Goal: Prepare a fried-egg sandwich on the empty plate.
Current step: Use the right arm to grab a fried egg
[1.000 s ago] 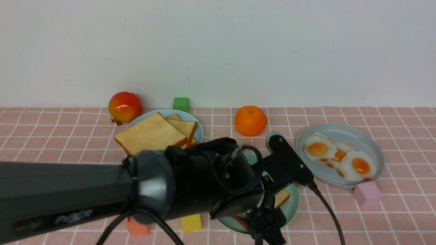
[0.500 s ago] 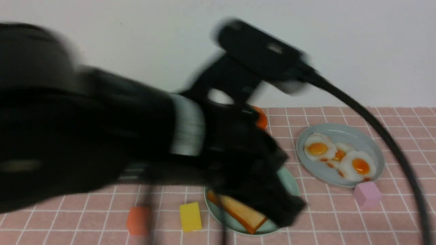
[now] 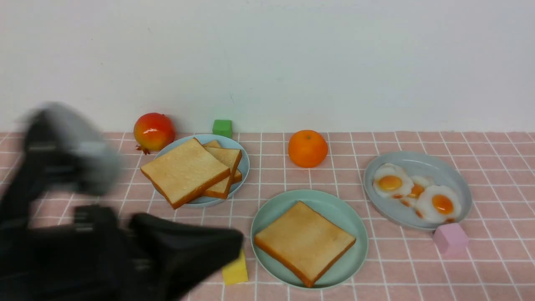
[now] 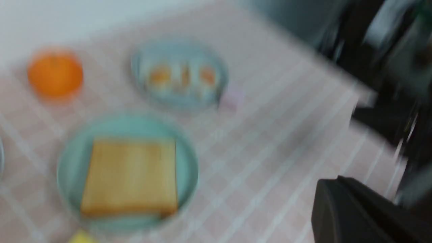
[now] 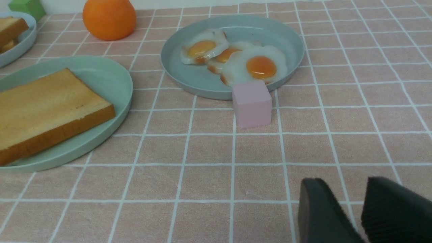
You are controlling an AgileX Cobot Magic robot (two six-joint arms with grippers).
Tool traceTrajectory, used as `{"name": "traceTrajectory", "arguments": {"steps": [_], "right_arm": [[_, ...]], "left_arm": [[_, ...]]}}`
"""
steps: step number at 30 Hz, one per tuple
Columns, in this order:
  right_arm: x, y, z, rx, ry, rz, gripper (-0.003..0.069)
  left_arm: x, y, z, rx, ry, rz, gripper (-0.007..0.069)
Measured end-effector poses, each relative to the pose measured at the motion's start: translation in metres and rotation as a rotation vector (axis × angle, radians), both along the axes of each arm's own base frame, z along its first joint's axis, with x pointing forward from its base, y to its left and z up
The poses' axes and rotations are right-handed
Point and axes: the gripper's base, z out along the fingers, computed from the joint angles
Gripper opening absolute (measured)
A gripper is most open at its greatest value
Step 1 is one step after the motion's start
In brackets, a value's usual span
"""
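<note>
Where the pale, unmarked wall (image 3: 267, 62) meets the desk (image 3: 493, 267), a pink cloth ruled with a white grid covers the whole surface. It lies flat in the front view. In the blurred left wrist view the desk's far edge shows, with dark, unclear shapes beyond it.

The mint-green plate (image 3: 349, 219) sits near the front centre, and one toast slice (image 3: 305, 241) lies flat on it. To its rear left a pale-blue plate (image 3: 245, 165) holds a stack of toast slices (image 3: 186, 172). To its right a grey-blue oval dish (image 3: 436, 167) holds three fried eggs (image 3: 436, 203), which overlap one another.

A pomegranate (image 3: 153, 131) and a green cube (image 3: 222, 128) stand close to the wall behind the pale-blue plate. An orange (image 3: 307, 148) rests between the two rear dishes. A pink cube (image 3: 450, 238) stands just beside the oval dish's front rim. A yellow cube (image 3: 235, 271) is near the mint-green plate's left side, partly behind the left arm.

The left end effector (image 3: 228, 246) is a motion-blurred dark mass low at the front left. Its fingers are together and empty. The right end effector (image 5: 349, 184) hovers over bare cloth in front of the pink cube, its two fingers (image 5: 317, 209) standing slightly apart with nothing between them.
</note>
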Motion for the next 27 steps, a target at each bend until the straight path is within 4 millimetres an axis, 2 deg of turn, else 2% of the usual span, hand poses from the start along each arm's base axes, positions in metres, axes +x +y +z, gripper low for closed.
{"name": "traceTrajectory", "arguments": {"steps": [4, 7, 9, 10, 11, 15, 18, 19, 22, 23, 25, 27], "right_arm": [[0.0, 0.0, 0.0, 0.0, 0.0, 0.0, 0.0239], [0.0, 0.0, 0.001, 0.012, -0.009, 0.001, 0.0239], [0.002, 0.003, 0.006, 0.168, -0.07, -0.016, 0.0239], [0.002, 0.003, 0.006, 0.186, -0.069, -0.017, 0.0239], [0.003, 0.004, 0.013, 0.323, -0.13, -0.033, 0.0239], [0.005, 0.003, 0.027, 0.652, -0.258, -0.075, 0.0239], [0.004, 0.001, 0.035, 0.789, -0.32, -0.091, 0.0239], [0.004, 0.001, 0.038, 0.804, -0.314, -0.081, 0.0239], [0.003, 0.011, 0.07, 0.772, -0.198, 0.001, 0.0226], [0.003, 0.011, 0.073, 0.763, -0.185, 0.007, 0.0223], [0.016, 0.021, 0.111, 0.592, 0.013, 0.077, 0.0195], [0.034, 0.027, 0.13, 0.437, 0.202, 0.11, 0.0175]], "left_arm": [[-0.017, 0.025, -0.01, -0.1, -0.071, 0.012, 0.0013], [-0.023, 0.033, -0.019, -0.112, -0.08, 0.013, 0.0013], [-0.029, 0.043, -0.03, -0.137, -0.095, 0.016, 0.0013], [-0.029, 0.043, -0.031, -0.136, -0.094, 0.017, 0.0013], [-0.031, 0.045, -0.035, -0.148, -0.103, 0.019, 0.0013], [-0.032, 0.047, -0.036, -0.163, -0.112, 0.021, 0.0013], [-0.032, 0.047, -0.036, -0.163, -0.112, 0.021, 0.0013], [-0.032, 0.047, -0.036, -0.163, -0.112, 0.021, 0.0013], [-0.032, 0.047, -0.037, -0.154, -0.106, 0.019, 0.0013], [-0.032, 0.047, -0.037, -0.154, -0.106, 0.019, 0.0013], [-0.032, 0.047, -0.039, -0.145, -0.099, 0.018, 0.0013], [-0.032, 0.047, -0.039, -0.143, -0.098, 0.018, 0.0013]]}}
